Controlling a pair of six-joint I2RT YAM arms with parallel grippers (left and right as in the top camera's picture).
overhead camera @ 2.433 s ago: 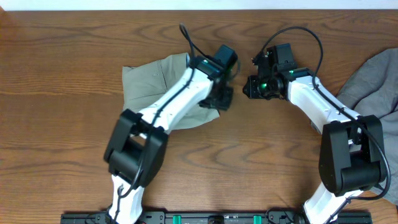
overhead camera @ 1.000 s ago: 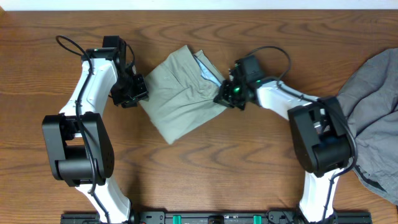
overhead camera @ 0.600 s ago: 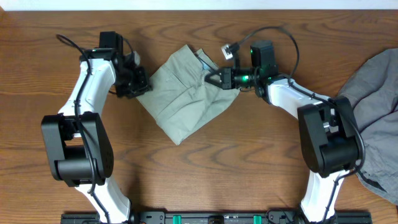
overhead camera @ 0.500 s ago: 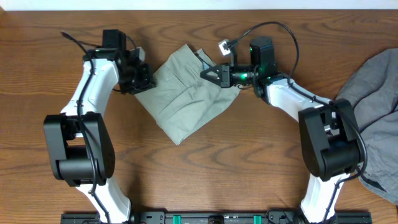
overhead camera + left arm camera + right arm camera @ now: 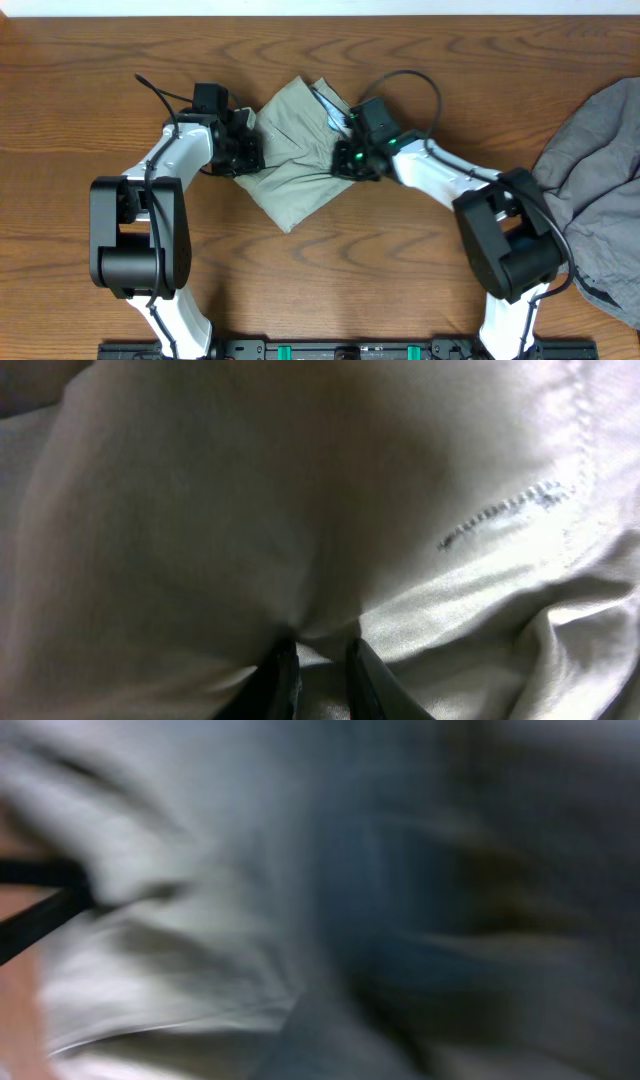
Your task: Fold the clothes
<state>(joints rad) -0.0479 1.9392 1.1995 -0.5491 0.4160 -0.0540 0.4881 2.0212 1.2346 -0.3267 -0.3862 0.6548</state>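
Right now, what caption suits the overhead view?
Left gripper and right gripper at opposite sides of khaki shorts on wooden table; grey garment aside.

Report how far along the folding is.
Done: the khaki shorts lie in a compact folded bundle on the table. In hand: the left gripper pinches cloth at the bundle's left edge, fingers nearly together; the right gripper, shut, sits at the right edge, its grip unclear. Left: the grey garment lies crumpled at the table's right, untouched.
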